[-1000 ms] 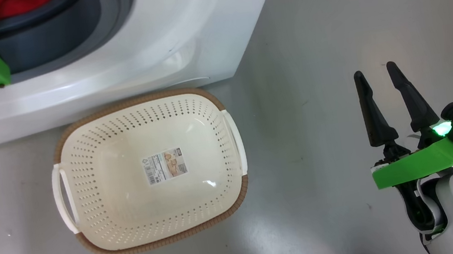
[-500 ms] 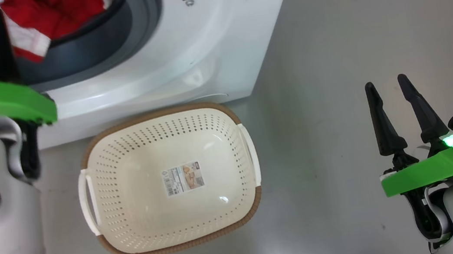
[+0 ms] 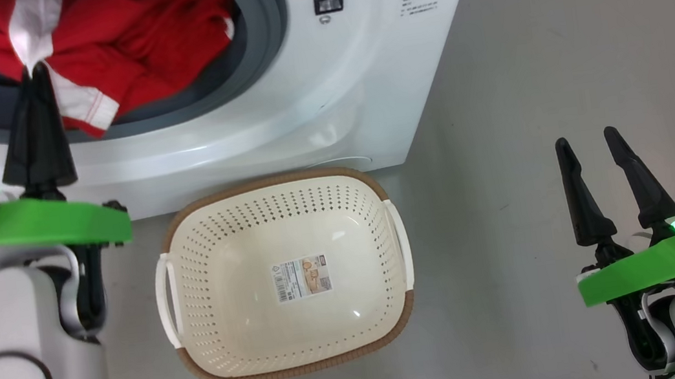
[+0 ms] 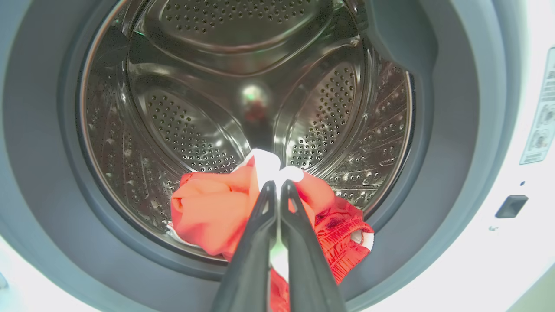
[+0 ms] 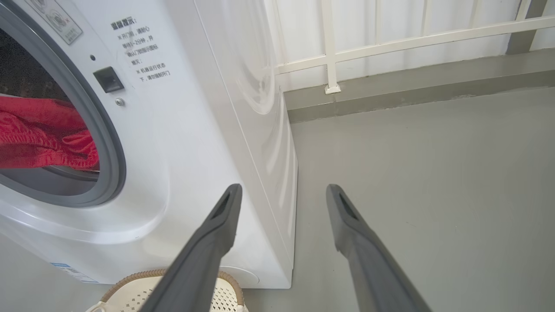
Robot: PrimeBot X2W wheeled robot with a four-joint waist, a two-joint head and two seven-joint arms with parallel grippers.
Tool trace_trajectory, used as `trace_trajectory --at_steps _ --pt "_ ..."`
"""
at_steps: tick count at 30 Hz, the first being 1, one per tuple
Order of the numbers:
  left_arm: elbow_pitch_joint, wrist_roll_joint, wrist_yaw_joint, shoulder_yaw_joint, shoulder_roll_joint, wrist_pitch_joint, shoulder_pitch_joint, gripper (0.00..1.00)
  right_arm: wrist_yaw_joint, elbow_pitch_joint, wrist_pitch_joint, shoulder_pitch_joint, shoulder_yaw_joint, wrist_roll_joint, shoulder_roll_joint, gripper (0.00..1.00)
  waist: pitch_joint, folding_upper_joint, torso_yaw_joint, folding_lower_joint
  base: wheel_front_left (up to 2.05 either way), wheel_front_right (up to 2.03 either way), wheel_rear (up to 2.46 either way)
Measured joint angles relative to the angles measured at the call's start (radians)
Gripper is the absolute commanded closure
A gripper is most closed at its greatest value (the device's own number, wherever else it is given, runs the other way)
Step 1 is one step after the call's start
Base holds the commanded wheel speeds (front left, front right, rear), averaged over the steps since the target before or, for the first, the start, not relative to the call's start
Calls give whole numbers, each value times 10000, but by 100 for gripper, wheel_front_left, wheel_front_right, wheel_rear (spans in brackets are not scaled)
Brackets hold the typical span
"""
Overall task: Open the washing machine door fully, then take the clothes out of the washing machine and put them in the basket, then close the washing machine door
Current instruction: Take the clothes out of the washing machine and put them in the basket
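The left claw (image 3: 37,71) is pinched shut on a white-trimmed fold of the red clothes (image 3: 150,51). In the left wrist view its two fingers meet at the tips (image 4: 274,187), with white fabric bunched right above them. The rest of the clothes (image 4: 208,212) slump over the lower lip of the steel drum (image 4: 195,108), half in and half out of the washing machine (image 3: 330,86) across the grey gasket (image 3: 267,49).

The coming move turns on where the basket (image 3: 271,182) lies from that grip. It is below the left claw and off to the robot's right, on the floor (image 3: 523,61), with its far rim just beside the foot of the machine. It is empty (only a sticker on its bottom), and its long axis runs roughly across the head view, handle to handle. My judgement is that the load has to come out towards the robot, then swing right and down to clear the near rim.

The right claw (image 3: 585,140) is spread wide and holds nothing. It is well apart, out over bare floor, with its fingers (image 5: 217,225) pointing past the machine's side. The left arm is plainly the nearer one.
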Motion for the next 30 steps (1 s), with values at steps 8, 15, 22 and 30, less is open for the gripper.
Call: trace_trajectory --at_steps 8,15,22,30 --pt "-1722 -2 -2 -6 -123 0 1058 100 0 -19 0 171 -174 -92 0 0 -127 0 198 0 0 0 0" --pt "-3237 27 -8 -4 -224 -2 1863 100 0 -13 0 170 -230 -140 0 0 -193 0 277 0 0 0 0" --pt "-4661 21 -8 23 -362 -12 2536 100 0 -6 0 170 -272 -150 0 0 -217 0 309 0 0 0 0" --pt "-5039 -33 -8 -401 -485 -13 3451 100 0 -13 0 168 -291 -151 2 0 -97 0 292 0 0 0 0"
